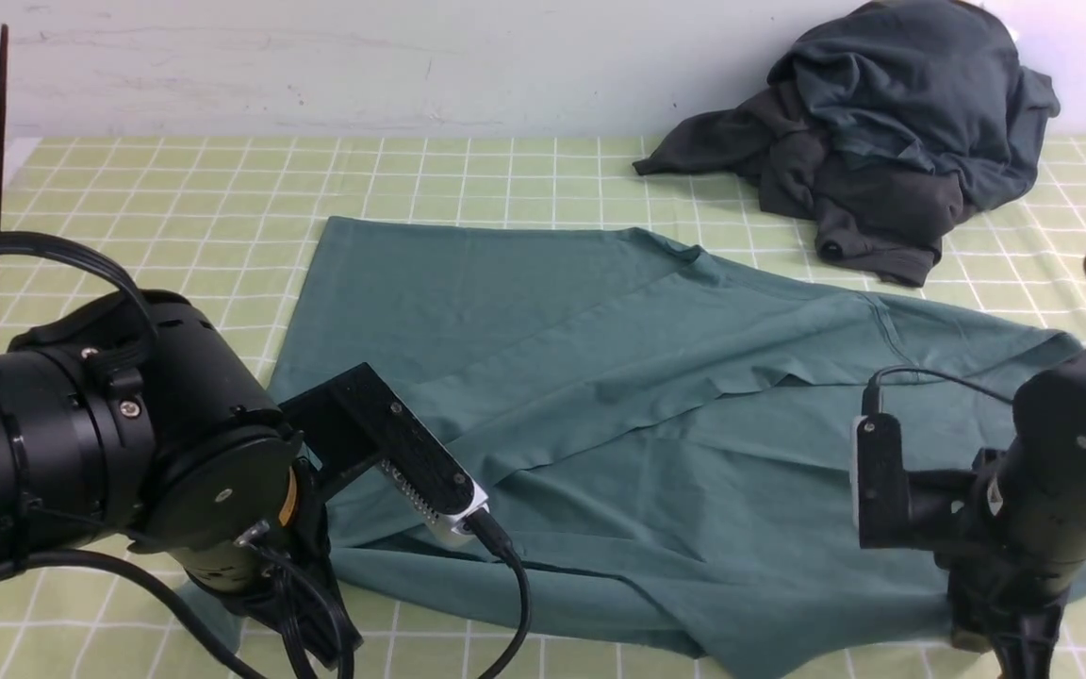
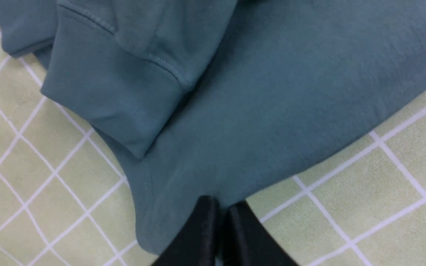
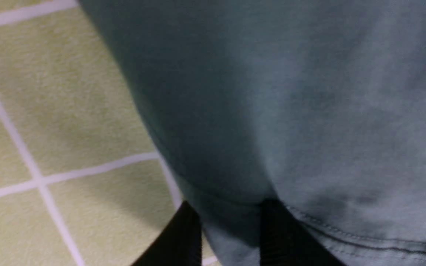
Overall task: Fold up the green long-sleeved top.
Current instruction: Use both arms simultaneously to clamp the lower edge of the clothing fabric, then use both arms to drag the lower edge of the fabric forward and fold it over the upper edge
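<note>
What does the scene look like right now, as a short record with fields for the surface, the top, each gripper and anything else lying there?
surface: green checked cloth
garment: green long-sleeved top, spread out and partly folded; one ribbed cuff lies on its body
left gripper: shut, at the top's near edge; whether it pinches cloth is unclear
right gripper: jaws apart, with the top's hem between them; grip unclear
other: pile of dark clothes, far right by the wall
</note>
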